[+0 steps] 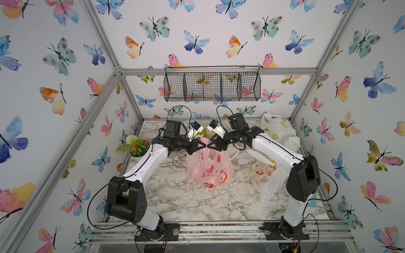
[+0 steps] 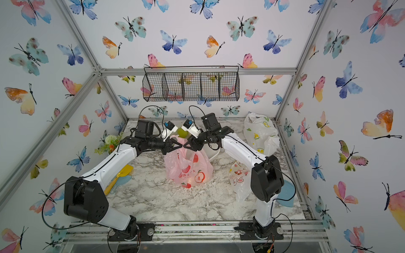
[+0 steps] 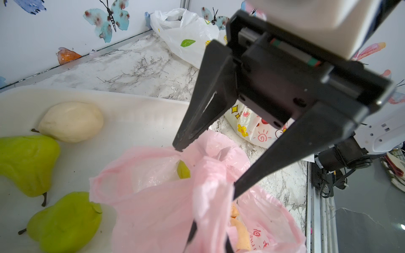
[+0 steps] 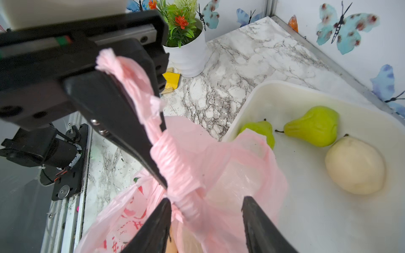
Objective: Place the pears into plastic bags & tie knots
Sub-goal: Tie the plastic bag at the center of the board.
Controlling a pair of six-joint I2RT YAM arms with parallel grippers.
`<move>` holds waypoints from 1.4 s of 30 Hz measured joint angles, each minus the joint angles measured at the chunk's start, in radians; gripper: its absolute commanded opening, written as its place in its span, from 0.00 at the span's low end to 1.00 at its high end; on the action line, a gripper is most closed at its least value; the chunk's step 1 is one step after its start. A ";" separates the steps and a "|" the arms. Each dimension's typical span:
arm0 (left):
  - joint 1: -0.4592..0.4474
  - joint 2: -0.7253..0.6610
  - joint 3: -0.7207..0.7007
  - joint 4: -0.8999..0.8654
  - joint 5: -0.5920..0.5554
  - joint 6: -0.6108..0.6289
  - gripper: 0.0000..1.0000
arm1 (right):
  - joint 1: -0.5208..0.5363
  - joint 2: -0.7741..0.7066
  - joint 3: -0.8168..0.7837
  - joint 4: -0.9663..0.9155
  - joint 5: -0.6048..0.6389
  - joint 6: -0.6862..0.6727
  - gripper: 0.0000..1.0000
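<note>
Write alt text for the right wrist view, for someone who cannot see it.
The left claw pinches a twisted handle strip of the pink bag, and the right claw stands open around that strip. Beyond, a white tray holds two green pears and one cream pear; a potted plant stands nearby.

The only writing is on the pink apple-print bag (image 1: 198,166) at mid-table. A row of red Chinese characters (image 1: 211,174) on its near face starts with 快 and ends with 天. Creases hide the middle ones.
</note>
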 measured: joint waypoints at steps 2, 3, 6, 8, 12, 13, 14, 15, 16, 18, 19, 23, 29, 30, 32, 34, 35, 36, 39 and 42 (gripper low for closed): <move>0.000 0.000 0.000 0.000 0.000 0.000 0.00 | 0.000 0.018 0.006 0.000 -0.011 0.007 0.45; 0.000 0.000 0.000 0.000 -0.001 0.000 0.00 | 0.000 0.024 0.006 -0.001 -0.014 0.010 0.43; 0.000 0.000 0.000 0.004 -0.003 -0.005 0.01 | 0.000 0.039 0.006 0.000 -0.016 0.014 0.33; 0.000 0.000 0.000 0.013 -0.003 -0.017 0.02 | 0.000 0.046 0.006 0.000 -0.009 0.014 0.23; 0.000 -0.005 -0.008 0.054 -0.003 -0.055 0.15 | 0.010 0.047 -0.001 0.039 0.044 0.018 0.03; 0.000 -0.011 -0.019 0.067 -0.002 -0.063 0.19 | 0.016 0.041 -0.014 0.068 0.065 0.024 0.03; 0.000 -0.018 -0.028 0.075 0.000 -0.073 0.23 | 0.023 0.032 -0.036 0.103 0.090 0.027 0.03; 0.000 -0.026 -0.036 0.080 0.003 -0.079 0.29 | 0.031 0.015 -0.074 0.153 0.116 0.038 0.03; 0.000 -0.034 -0.047 0.089 0.010 -0.086 0.35 | 0.036 -0.002 -0.114 0.200 0.138 0.048 0.03; 0.000 -0.050 -0.066 0.099 0.018 -0.095 0.43 | 0.045 -0.040 -0.196 0.296 0.174 0.074 0.03; 0.000 -0.060 -0.077 0.101 0.019 -0.100 0.46 | 0.050 -0.066 -0.246 0.359 0.201 0.093 0.03; 0.006 -0.111 -0.153 0.125 0.029 -0.115 0.54 | 0.062 -0.166 -0.433 0.620 0.294 0.157 0.03; -0.042 -0.144 -0.267 0.255 0.085 -0.219 0.55 | 0.111 -0.206 -0.674 1.120 0.422 0.221 0.03; -0.062 -0.156 -0.282 0.274 0.092 -0.232 0.55 | 0.117 -0.197 -0.692 1.188 0.435 0.237 0.02; -0.092 -0.186 -0.312 0.316 0.107 -0.265 0.55 | 0.129 -0.180 -0.718 1.315 0.446 0.268 0.03; -0.115 -0.216 -0.342 0.372 0.119 -0.302 0.55 | 0.130 -0.158 -0.719 1.423 0.437 0.297 0.04; -0.126 -0.225 -0.349 0.388 0.123 -0.315 0.55 | 0.130 -0.147 -0.715 1.459 0.427 0.307 0.05; -0.134 -0.233 -0.352 0.400 0.124 -0.325 0.55 | 0.130 -0.132 -0.709 1.497 0.417 0.320 0.04; -0.137 -0.257 -0.348 0.387 0.122 -0.333 0.55 | 0.130 -0.084 -0.716 1.632 0.396 0.359 0.03; -0.100 -0.320 -0.332 0.307 0.109 -0.315 0.55 | 0.130 -0.071 -0.764 1.735 0.383 0.381 0.03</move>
